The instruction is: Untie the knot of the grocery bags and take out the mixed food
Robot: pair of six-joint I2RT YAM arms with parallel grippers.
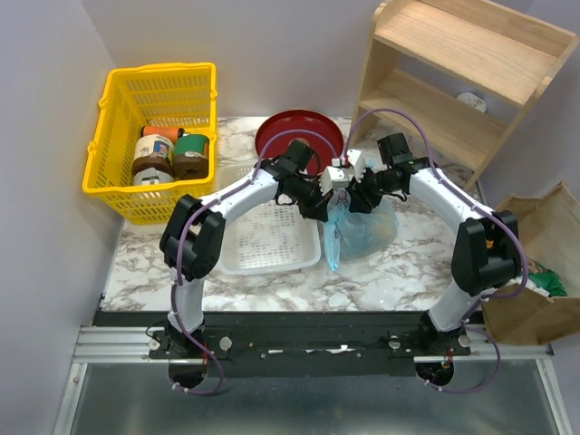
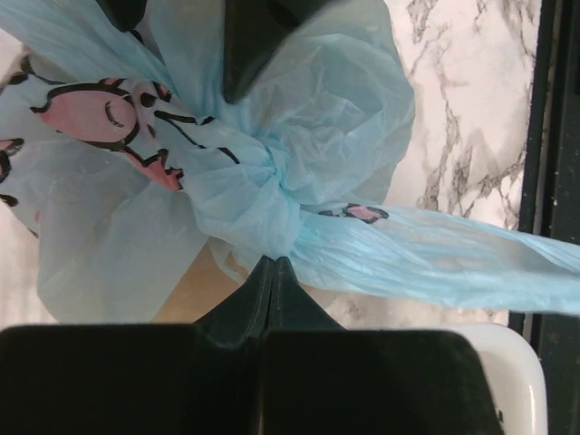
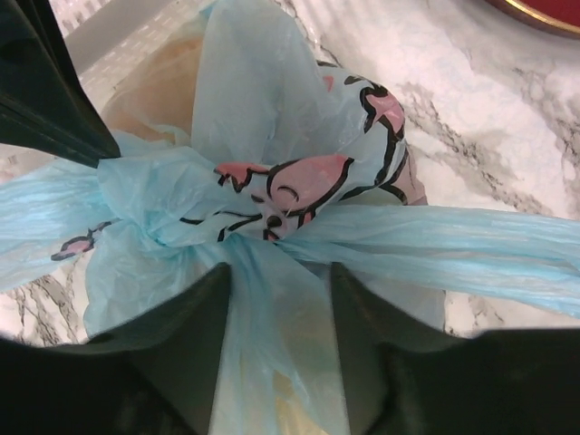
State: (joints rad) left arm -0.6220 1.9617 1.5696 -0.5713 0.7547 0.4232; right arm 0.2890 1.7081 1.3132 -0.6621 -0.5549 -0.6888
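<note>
At the far left of the marble counter (image 1: 136,263) stood a yellow basket (image 1: 109,136) holding jars (image 1: 172,154). Right of it lay a white slotted tray (image 1: 269,240), with a red bowl (image 1: 299,136) behind it. The left arm reached over the tray, and the left fingers (image 2: 275,272) were pressed together, their tips against the lower edge of the knot (image 2: 272,186). Whether any film was nipped between them could not be told. The light-blue plastic bag (image 1: 362,228) sat on the counter near the middle, just beside the tray's right edge, its top still tied and printed with pink and black figures. Two loose tails (image 2: 435,258) stretched away from the knot, to opposite sides. From the other side, the right fingers (image 3: 213,299) were spread apart, with the gathered film just under the knot running between them and not clamped. A pale wooden shelf (image 1: 453,72) rose at the back right. A brown paper bag (image 1: 544,254) stood at the far right, well apart from the plastic bag, with something green (image 1: 544,281) showing at its mouth
</note>
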